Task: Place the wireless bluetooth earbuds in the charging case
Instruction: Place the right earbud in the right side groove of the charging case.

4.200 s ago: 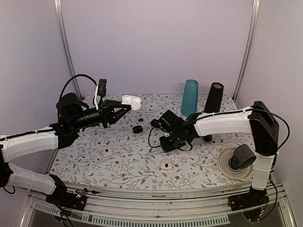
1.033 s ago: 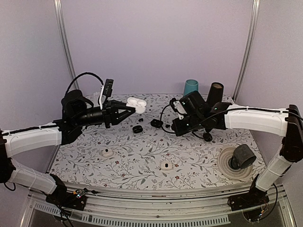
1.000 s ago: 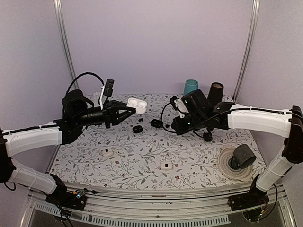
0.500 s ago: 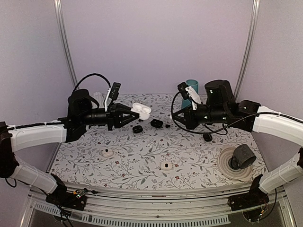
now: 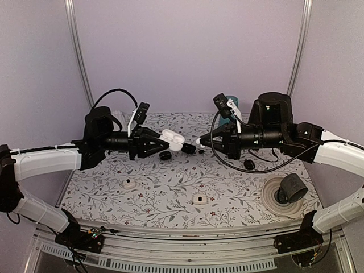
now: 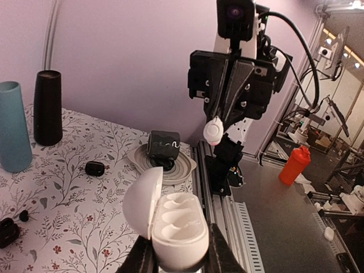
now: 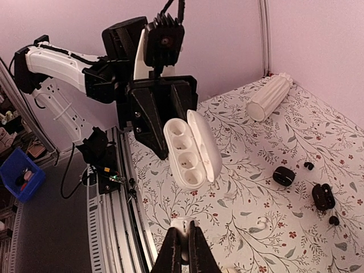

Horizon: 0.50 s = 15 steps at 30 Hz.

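Observation:
My left gripper (image 5: 162, 142) is shut on the white charging case (image 5: 171, 140) and holds it in the air over the back of the table, lid open, both wells empty. The case also shows in the left wrist view (image 6: 176, 224) and the right wrist view (image 7: 190, 149). My right gripper (image 5: 203, 141) is shut on one small white earbud (image 7: 182, 226), also seen in the left wrist view (image 6: 214, 132). The earbud hangs in the air just right of the case's open side, a short gap apart. I cannot pick out a second earbud.
Two small white pieces with dark spots (image 5: 130, 184) (image 5: 199, 199) lie on the floral table. Black rounded pieces (image 5: 165, 154) (image 5: 188, 149) (image 5: 249, 164) lie below the grippers. A teal cup (image 6: 12, 128), a black cylinder (image 6: 46, 108), a grey roll on a round plate (image 5: 273, 202) and a white ribbed cylinder (image 7: 268, 98) stand around.
The right arm has risen and turned toward the left one. The left moved the open case rightward; the right came up with the earbud, ending beside the case.

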{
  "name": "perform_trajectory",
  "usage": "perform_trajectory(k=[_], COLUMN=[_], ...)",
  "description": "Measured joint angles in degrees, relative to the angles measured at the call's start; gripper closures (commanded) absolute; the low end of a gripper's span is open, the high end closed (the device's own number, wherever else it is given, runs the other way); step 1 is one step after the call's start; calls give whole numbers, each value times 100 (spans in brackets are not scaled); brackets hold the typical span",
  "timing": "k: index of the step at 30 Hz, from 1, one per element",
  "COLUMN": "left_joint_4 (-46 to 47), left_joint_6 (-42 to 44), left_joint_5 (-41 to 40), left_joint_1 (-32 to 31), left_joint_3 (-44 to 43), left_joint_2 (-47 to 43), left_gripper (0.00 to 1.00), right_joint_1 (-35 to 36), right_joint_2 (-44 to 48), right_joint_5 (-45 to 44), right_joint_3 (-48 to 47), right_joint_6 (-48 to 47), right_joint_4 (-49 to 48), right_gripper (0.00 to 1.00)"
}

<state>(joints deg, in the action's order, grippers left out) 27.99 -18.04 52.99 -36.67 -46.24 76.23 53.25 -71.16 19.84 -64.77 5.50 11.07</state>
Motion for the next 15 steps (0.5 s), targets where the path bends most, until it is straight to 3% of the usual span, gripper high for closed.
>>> perform_trajectory(k=[15], left_joint_4=[-7], left_joint_6=[221], left_joint_5=[518], left_joint_1=[-468], left_joint_3=[-258], left_joint_2=[92], left_gripper=[100], right_joint_1=[297], right_joint_2=[-245], right_joint_5=[566], right_joint_3=[-560], right_joint_6=[-249], right_joint_4=[13], right_gripper=[96])
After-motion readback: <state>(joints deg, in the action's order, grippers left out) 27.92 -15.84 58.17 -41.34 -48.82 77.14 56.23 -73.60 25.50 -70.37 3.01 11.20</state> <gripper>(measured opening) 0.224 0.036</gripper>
